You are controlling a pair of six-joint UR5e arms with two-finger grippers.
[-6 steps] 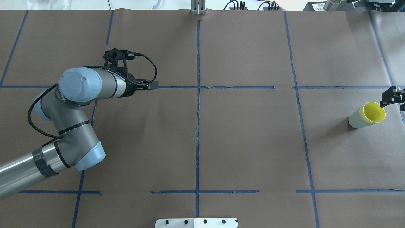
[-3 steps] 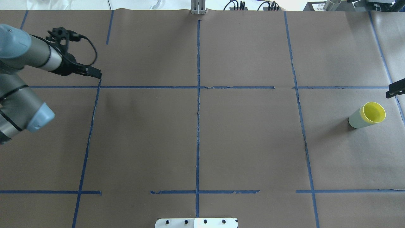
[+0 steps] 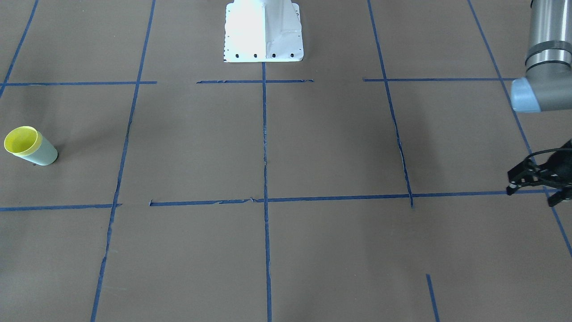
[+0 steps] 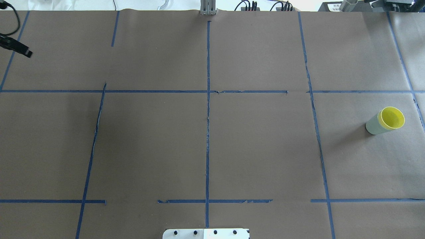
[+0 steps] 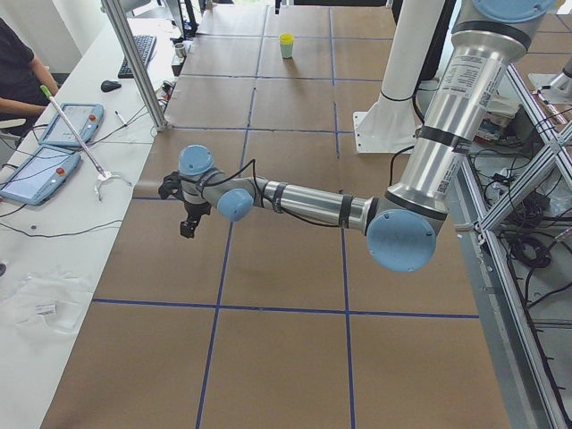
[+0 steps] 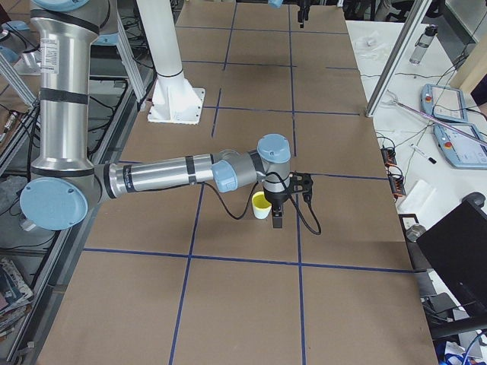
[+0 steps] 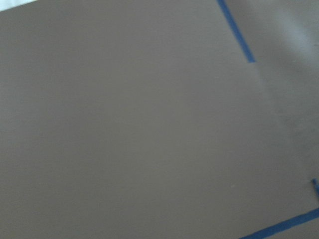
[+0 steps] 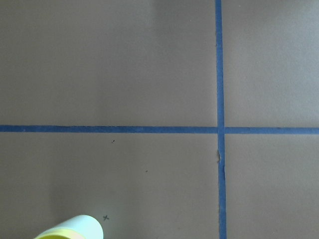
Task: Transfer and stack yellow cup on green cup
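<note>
The yellow cup [image 4: 392,118] sits nested inside the green cup [image 4: 373,126], and the pair stands upright near the table's right edge. The pair also shows at the left of the front-facing view, yellow cup [image 3: 20,139] in green cup [image 3: 45,155]. My right gripper [image 6: 278,222] hangs beside the stacked cups and shows only in the exterior right view, so I cannot tell whether it is open. My left gripper [image 4: 24,51] is at the table's far left end, empty; it also shows in the front-facing view [image 3: 534,188]. Its jaws are open.
The white robot base [image 3: 263,31] stands at the middle of the table's near side. Blue tape lines cross the brown table cover [image 4: 259,146]. A side bench with tablets [image 5: 67,125] and a metal post [image 5: 134,63] borders the far long edge.
My left arm has swung back to the far left and almost left the overhead view. My right gripper has drawn away from the cups and out past the right edge. The cups have not moved.
</note>
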